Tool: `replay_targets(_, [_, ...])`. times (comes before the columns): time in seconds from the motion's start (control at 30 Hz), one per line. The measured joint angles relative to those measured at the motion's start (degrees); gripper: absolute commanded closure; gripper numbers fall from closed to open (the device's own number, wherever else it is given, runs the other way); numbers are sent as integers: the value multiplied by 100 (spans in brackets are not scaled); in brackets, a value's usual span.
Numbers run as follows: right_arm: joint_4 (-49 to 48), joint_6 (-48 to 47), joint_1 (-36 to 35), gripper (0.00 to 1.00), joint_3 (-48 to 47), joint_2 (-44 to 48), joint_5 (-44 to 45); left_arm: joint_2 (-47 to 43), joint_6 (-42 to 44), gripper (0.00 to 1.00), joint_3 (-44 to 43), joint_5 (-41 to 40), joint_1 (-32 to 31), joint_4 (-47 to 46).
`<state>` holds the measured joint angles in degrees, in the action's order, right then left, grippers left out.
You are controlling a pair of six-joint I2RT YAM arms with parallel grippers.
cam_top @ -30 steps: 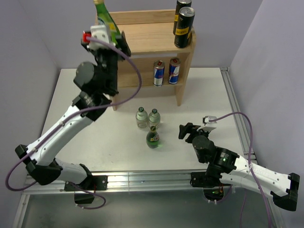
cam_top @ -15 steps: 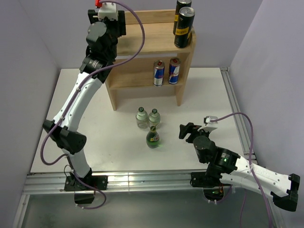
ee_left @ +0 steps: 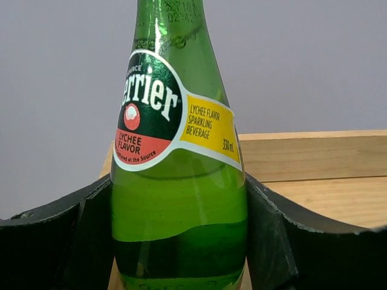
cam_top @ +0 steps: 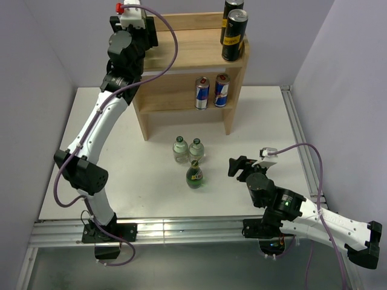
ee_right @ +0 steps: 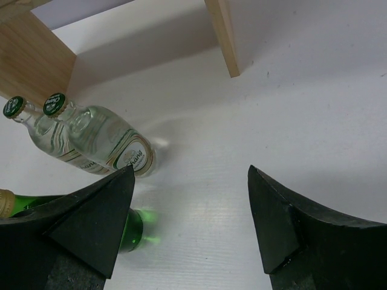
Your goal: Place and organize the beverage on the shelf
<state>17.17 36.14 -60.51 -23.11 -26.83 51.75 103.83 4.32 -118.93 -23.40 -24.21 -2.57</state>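
My left gripper (cam_top: 136,27) is up at the left end of the light-wood shelf (cam_top: 181,51), over its top tier. In the left wrist view it (ee_left: 178,188) is shut on an upright green Perrier bottle (ee_left: 178,139), with the shelf's wood (ee_left: 314,163) behind it. The wrist hides this bottle from above. Two clear bottles (cam_top: 180,149) (cam_top: 196,148) and a green bottle (cam_top: 194,175) stand on the table in front of the shelf. To their right, low over the table, my right gripper (cam_top: 240,167) is open and holds nothing (ee_right: 190,175).
Two black cans (cam_top: 234,33) stand at the right end of the top tier. Two Red Bull cans (cam_top: 202,92) (cam_top: 222,90) sit on the lower tier. The shelf's right side panel (ee_right: 224,36) stands ahead of the right gripper. A metal rail (cam_top: 296,133) edges the table's right side.
My left arm has stretched back and a little down, carrying the green bottle in over the top tier. The right arm has stayed put.
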Motion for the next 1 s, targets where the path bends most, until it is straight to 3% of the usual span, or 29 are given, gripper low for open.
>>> replay_targets(0.5, [2, 4, 0, 18, 0, -35, 11, -1628, -861, 100, 2616, 280, 22, -1716])
replay_targets(1.0, [4, 24, 0, 18, 0, -22, 33, -1255, -490, 99, 2389, -203, -332, -2114])
